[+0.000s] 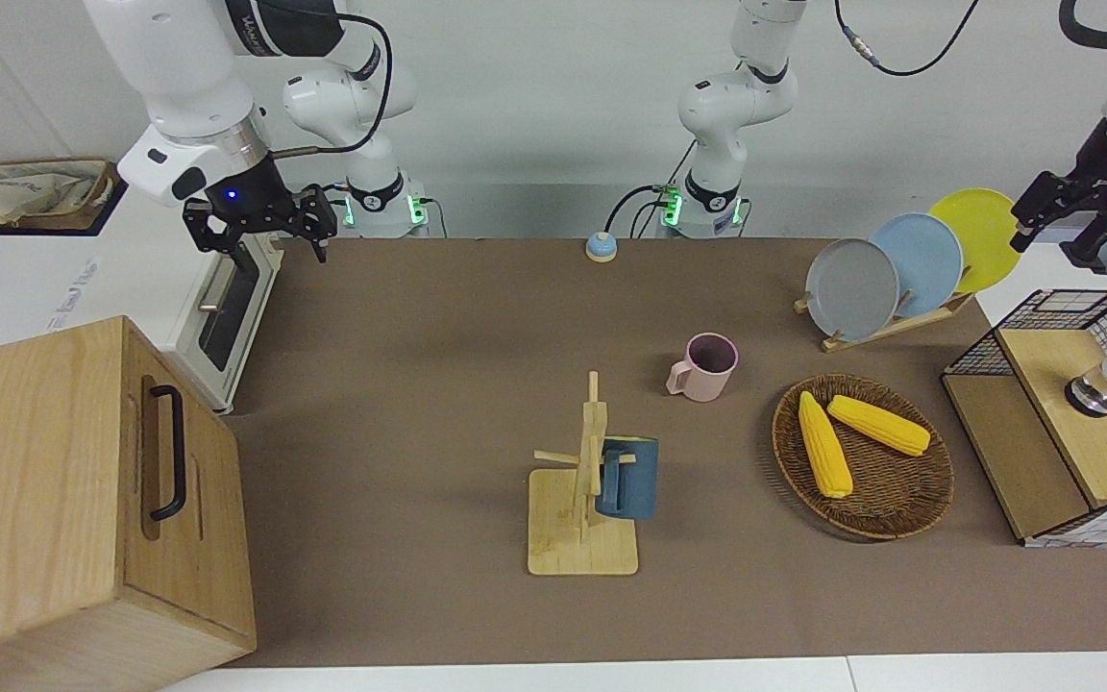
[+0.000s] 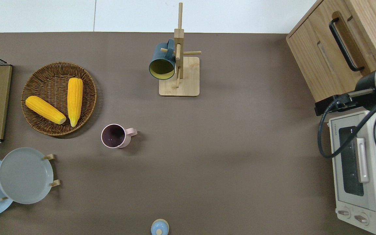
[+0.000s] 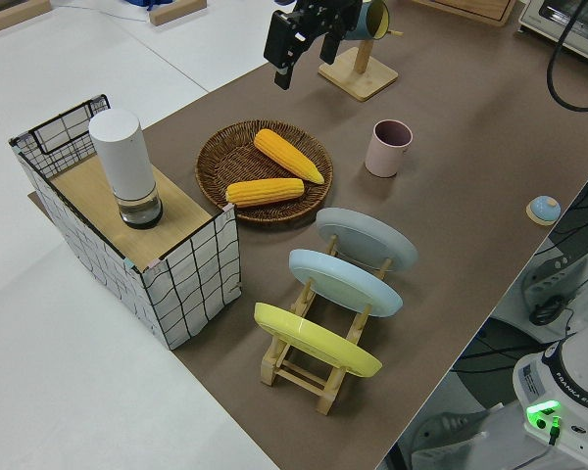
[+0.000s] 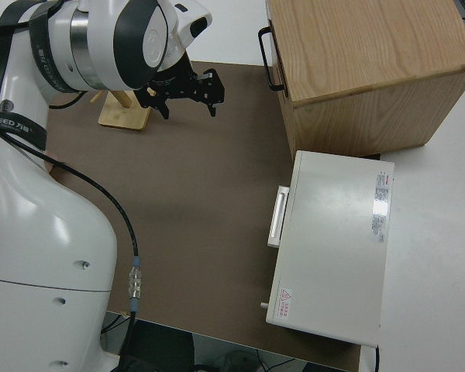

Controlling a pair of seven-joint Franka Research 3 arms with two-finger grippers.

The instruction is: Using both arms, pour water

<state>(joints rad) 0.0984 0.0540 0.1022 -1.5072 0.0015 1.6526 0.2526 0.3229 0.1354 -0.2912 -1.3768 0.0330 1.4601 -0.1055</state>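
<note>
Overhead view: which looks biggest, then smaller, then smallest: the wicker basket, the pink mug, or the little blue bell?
1. Round brown wicker basket
2. Pink mug
3. Small blue bell, partly cut off by the picture's edge, but clearly smallest.

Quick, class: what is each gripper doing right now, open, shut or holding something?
Left gripper: open, holding nothing.
Right gripper: open, holding nothing.

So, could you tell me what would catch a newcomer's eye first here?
Probably the two yellow corn cobs in the wicker basket toward the left arm's end of the table. Next, the blue mug hanging on the wooden mug tree, with a pink mug standing nearer to the robots.
</note>
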